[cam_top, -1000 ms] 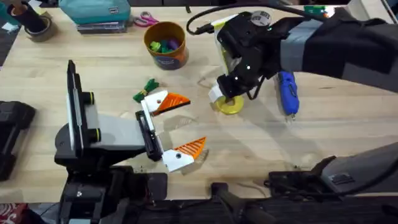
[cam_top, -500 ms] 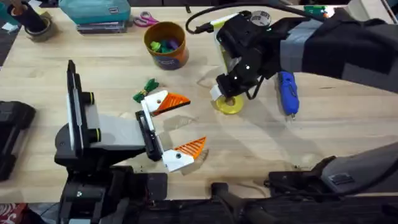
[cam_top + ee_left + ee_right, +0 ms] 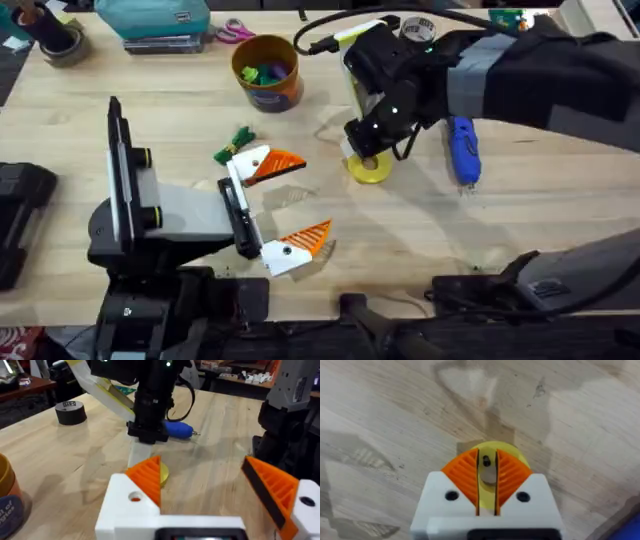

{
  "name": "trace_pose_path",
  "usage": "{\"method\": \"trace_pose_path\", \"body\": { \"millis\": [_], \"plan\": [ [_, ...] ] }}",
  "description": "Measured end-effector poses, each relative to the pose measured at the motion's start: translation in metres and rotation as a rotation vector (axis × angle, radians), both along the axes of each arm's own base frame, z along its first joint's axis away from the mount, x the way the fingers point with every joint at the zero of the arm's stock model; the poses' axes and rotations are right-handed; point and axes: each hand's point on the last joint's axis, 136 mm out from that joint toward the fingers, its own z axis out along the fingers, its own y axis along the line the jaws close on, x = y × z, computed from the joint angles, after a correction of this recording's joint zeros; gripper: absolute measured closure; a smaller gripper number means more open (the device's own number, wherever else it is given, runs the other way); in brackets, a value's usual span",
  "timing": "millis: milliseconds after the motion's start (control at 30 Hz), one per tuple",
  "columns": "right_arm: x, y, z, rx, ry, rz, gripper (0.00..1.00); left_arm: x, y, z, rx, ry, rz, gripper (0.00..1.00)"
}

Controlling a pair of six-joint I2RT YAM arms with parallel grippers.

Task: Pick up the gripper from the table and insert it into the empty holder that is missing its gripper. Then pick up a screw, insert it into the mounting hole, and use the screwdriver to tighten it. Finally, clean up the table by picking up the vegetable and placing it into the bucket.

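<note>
Directly over the flat yellow ring, noting the right gripper hanging nose-down, its orange pads pressing almost together and holding nothing in the thin slot between them. Seeing the ring's yellow rim peeking out beyond the pads in the right wrist view.

Moving outward to that gripper's right side, finding the screwdriver lying flat on the table, near the gripper but not touching it. Reading its long axis as running from the far edge toward the arms' bases, with the thin metal tip pointing toward the bases.

Looking beyond and to the left, spotting the bucket standing upright, holding colourful toys of green, purple and yellow.

Turning to the left gripper, lying low near the table with its fingers spread wide and gripping nothing. Noting an orange ribbed wedge on each white holder.

Finding the vegetable lying on the wood just beside the far finger, on the side facing the bucket, well apart from the right gripper.

Catching a black tape roll farther off on the table.
</note>
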Motion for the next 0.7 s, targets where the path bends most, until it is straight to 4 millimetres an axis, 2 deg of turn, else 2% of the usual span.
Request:
{"method": "trace_pose_path", "body": {
  "millis": [400, 700],
  "plan": [
    [-0.0014, -0.0012, -0.0005, -0.005, 0.006, -0.001, 0.847, 0.0000, 0.0000, 0.0000, 0.000, 0.000, 0.000, 0.015],
    [-0.0017, -0.0013, -0.0006, -0.006, 0.007, -0.001, 0.992, 0.0000, 0.0000, 0.0000, 0.000, 0.000, 0.000, 0.015]
  ]
}}
